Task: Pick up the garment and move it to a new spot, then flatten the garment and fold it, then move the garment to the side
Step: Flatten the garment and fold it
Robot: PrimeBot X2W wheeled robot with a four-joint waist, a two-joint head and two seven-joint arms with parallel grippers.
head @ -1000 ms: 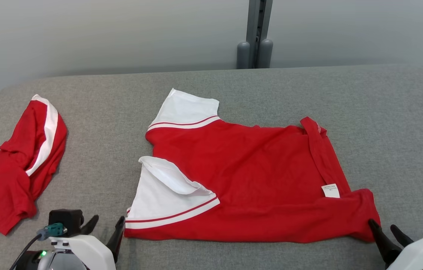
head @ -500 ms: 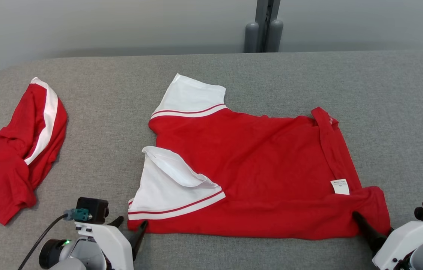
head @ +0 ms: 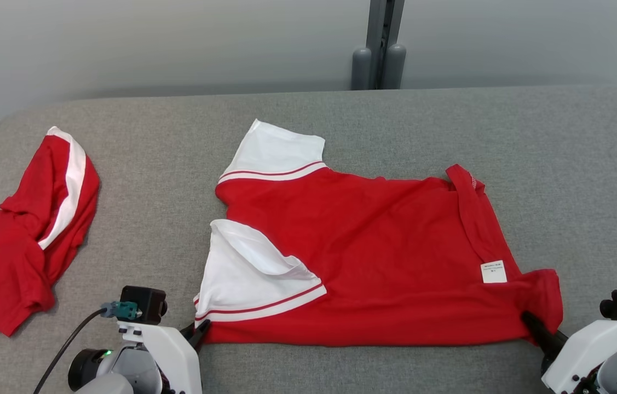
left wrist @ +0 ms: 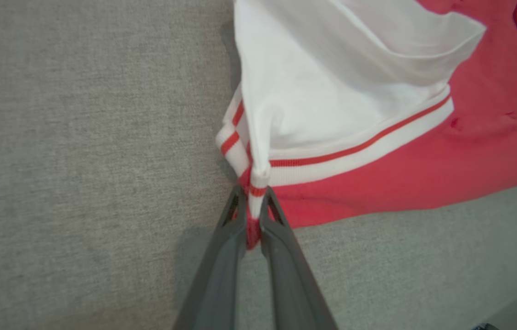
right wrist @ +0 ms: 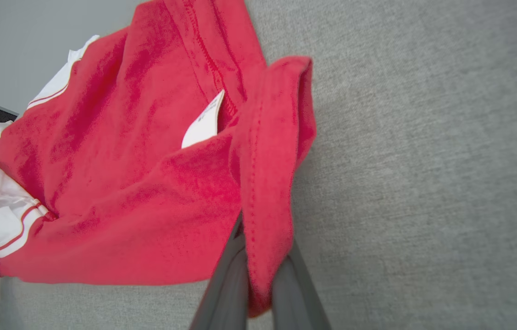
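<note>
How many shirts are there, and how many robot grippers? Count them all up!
Red-and-white shirts: 2, the spread shirt and the crumpled shirt
Grippers: 2, the left gripper and the right gripper
Total: 4

White wrist shells [head: 166,350], black cable [head: 71,343] — dark, tapered jaws.

Two dark grey jaws of left gripper [left wrist: 252,201] pinched tight on corner of red cotton garment [left wrist: 423,174], right at red-striped white cuff band [left wrist: 354,153]; white sleeve [left wrist: 331,91] beyond, cloth lying on grey woven-fabric bench [left wrist: 79,160].
</note>
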